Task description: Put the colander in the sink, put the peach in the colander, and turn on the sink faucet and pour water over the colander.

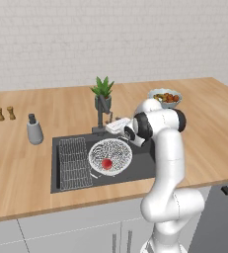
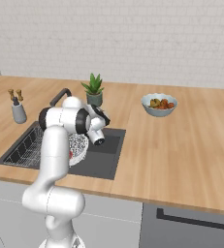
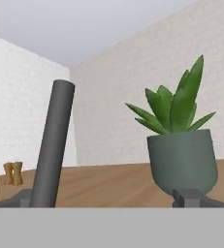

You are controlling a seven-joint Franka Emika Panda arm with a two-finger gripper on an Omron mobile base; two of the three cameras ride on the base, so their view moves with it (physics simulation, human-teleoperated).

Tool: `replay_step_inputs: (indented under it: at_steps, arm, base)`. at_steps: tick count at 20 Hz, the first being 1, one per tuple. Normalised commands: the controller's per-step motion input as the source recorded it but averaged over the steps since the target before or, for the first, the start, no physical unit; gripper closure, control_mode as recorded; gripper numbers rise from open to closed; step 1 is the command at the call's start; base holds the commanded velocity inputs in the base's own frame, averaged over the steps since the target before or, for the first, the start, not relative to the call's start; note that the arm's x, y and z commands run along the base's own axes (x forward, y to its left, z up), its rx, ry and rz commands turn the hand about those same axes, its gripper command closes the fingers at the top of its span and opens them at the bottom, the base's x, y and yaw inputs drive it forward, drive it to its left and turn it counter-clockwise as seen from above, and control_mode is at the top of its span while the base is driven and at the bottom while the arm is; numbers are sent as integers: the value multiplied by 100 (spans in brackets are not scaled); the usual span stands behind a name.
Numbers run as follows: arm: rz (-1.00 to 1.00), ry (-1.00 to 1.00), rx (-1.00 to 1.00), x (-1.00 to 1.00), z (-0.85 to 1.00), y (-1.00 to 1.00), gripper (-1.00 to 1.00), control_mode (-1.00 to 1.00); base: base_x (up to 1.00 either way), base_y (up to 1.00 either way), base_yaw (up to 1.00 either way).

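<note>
The white mesh colander (image 1: 110, 155) sits in the dark sink (image 1: 139, 167), with the peach (image 1: 106, 163) lying inside it. Behind the basin stands the dark faucet (image 1: 101, 118). My gripper (image 1: 107, 127) is right at the faucet, low near its base. In the hand view my gripper (image 3: 106, 201) is open wide, and the faucet's lever handle (image 3: 53, 145) rises just inside the left fingertip (image 3: 24, 199). From the right base view my arm covers much of the colander (image 2: 79, 145) in the sink (image 2: 106, 150), and the faucet (image 2: 60, 97) shows behind my arm.
A potted plant (image 1: 103, 94) stands just behind the faucet, close to my hand. A wire rack (image 1: 75, 163) fills the sink's left part. A soap dispenser (image 1: 34, 129) and two shakers (image 1: 4, 113) are to the left, a fruit bowl (image 1: 165, 97) to the right.
</note>
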Motion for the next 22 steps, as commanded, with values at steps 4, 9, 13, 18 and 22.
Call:
replay_step_inputs:
  at_steps: [4,9,13,18,22]
  arm:
    - [-3,3,11,47,0,-97,-100,-100]
    - [-5,5,13,38,0,-100,-100,-100]
    - [-6,6,14,33,0,-100,-100,-100]
    - [-5,7,11,30,0,-100,-100,-100]
    - [-3,9,12,29,0,-100,-100,-100]
  base:
    - [0,0,0]
    - [0,0,0]
    - [0,0,0]
    - [0,0,0]
    - [0,0,0]
